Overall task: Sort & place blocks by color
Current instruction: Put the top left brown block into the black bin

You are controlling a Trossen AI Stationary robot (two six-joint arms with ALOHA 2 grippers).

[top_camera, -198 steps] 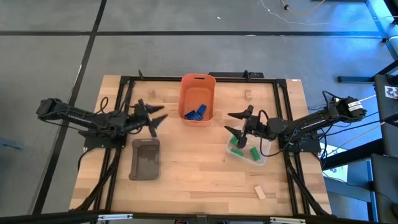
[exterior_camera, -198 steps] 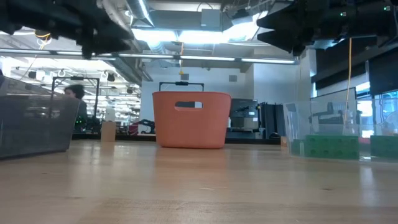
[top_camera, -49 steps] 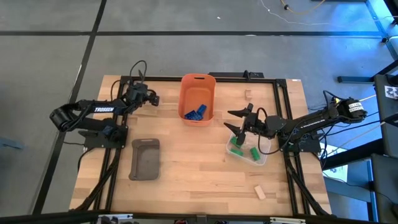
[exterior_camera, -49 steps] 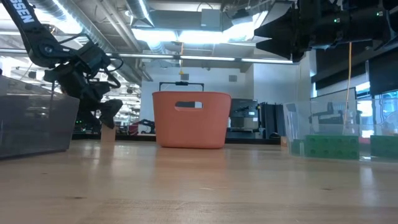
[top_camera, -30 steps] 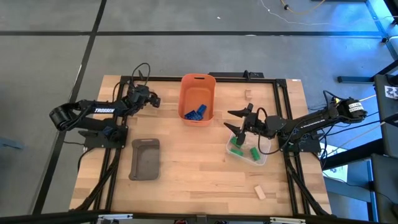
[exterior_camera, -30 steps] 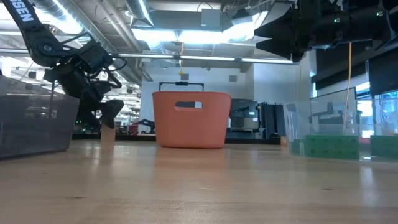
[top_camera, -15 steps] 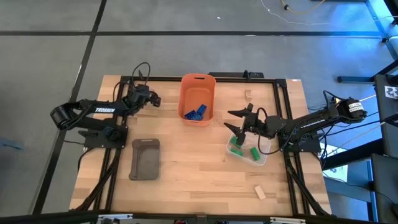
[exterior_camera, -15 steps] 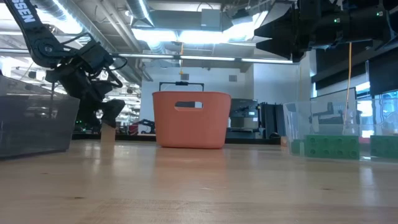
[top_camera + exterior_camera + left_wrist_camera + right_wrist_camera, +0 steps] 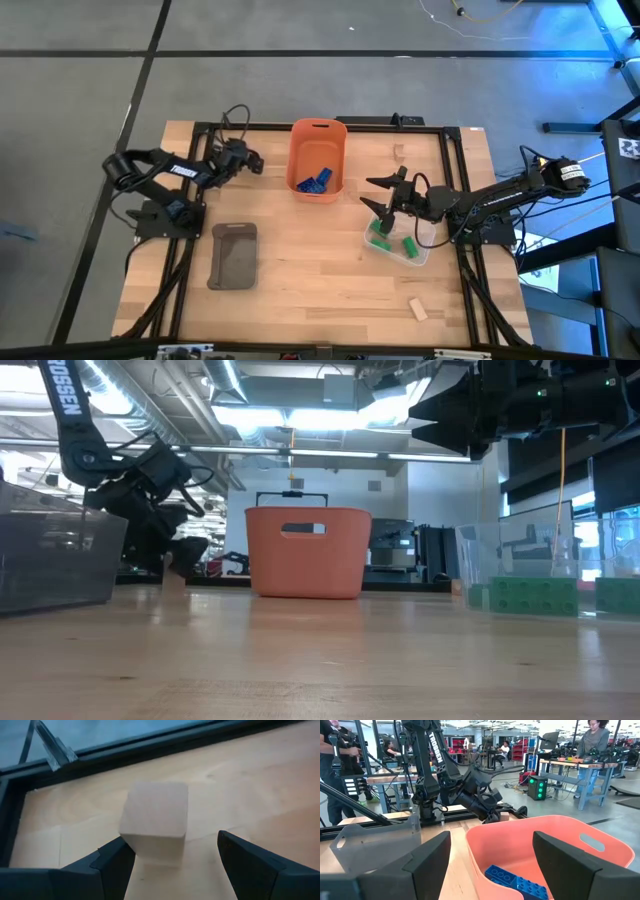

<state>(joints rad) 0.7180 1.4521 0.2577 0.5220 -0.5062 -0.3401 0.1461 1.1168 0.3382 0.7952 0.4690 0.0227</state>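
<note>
A tan wooden cube (image 9: 155,822) rests flat on the table near the far left corner. My left gripper (image 9: 172,865) is open and low around it, with one finger (image 9: 116,862) close beside the cube and the other (image 9: 250,865) well apart. From above, the left gripper (image 9: 248,158) covers the cube. Blue blocks (image 9: 313,181) lie in the orange bin (image 9: 318,132). Green blocks (image 9: 383,240) lie in a clear tray (image 9: 421,254). My right gripper (image 9: 384,197) hovers open above that tray. Two other tan blocks (image 9: 399,152) (image 9: 418,309) lie on the table. My left gripper has one finger (image 9: 116,862) right beside the tan cube's lower side edge (image 9: 127,837). I cannot tell whether it touches. The cube stands flat on the table.
A grey tray (image 9: 234,255) lies on the near left of the table. A black frame rail (image 9: 150,745) runs along the far edge just behind the cube. In the low view the orange bin (image 9: 308,552) stands mid-table. People and benches fill the room beyond.
My left gripper has moved toward the table's far edge and down, and its fingers now stand around the tan cube; in the low view it now covers the cube. The left arm's rear joints have swung toward the right. The right arm has kept still.
</note>
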